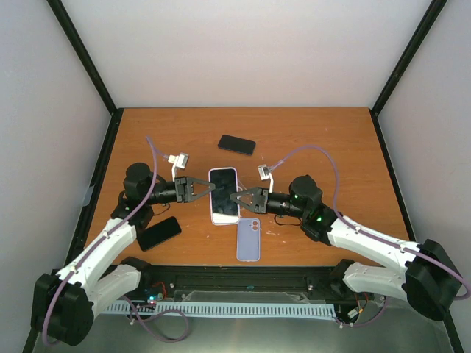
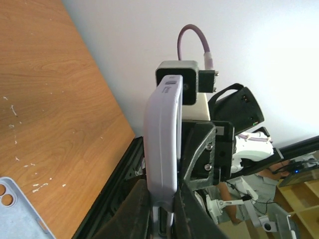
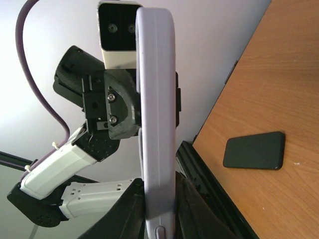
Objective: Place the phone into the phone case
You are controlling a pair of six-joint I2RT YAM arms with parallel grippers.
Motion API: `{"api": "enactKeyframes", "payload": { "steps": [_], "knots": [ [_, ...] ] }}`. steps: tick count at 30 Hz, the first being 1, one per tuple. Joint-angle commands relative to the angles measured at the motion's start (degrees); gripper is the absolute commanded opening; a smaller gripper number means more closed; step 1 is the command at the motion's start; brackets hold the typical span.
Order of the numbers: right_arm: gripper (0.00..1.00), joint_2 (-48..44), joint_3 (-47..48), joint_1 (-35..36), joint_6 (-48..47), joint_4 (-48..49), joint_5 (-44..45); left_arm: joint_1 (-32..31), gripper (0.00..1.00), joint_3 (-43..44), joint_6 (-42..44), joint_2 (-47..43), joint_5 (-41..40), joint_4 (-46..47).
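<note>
Left gripper (image 1: 211, 188) and right gripper (image 1: 234, 197) pinch opposite edges of the phone (image 1: 224, 184)

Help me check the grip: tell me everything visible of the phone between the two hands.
The phone is a slim slab, dark screen up, with a rounded pale lilac-white rim carrying a side button. It lies level, long axis away from the arms, pinched at its long edges by the left hand and right hand.
</note>
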Motion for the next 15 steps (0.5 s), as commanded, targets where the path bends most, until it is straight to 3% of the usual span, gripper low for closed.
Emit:
{"api": "enactKeyframes", "payload": {
  "steps": [1, 6, 12, 15],
  "knots": [
    [0.20, -0.51, 1.95, -0.01, -0.60, 2.69, -1.58, -0.11, 0.05, -1.26, -2.35, 0.81, 0.40, 5.86],
    [0.33, -1.98, 0.83, -0.01, -0.41, -0.69, 0.57, -0.10, 0.00, -1.73, -3.38, 1.76, -0.48, 7.14],
    [0.69, -4.94, -4.10, 0.07, 1.69, -0.03, 1.77, -0.11, 0.00, -1.52, -5.18, 1.73, -2.42, 8.78],
    [0.76, -6.37, -6.65, 0.21, 2.70, 0.11, 2.18, -0.11, 0.00, -1.64, -5.72, 1.36, -4.21, 9.52]
  ]
}}
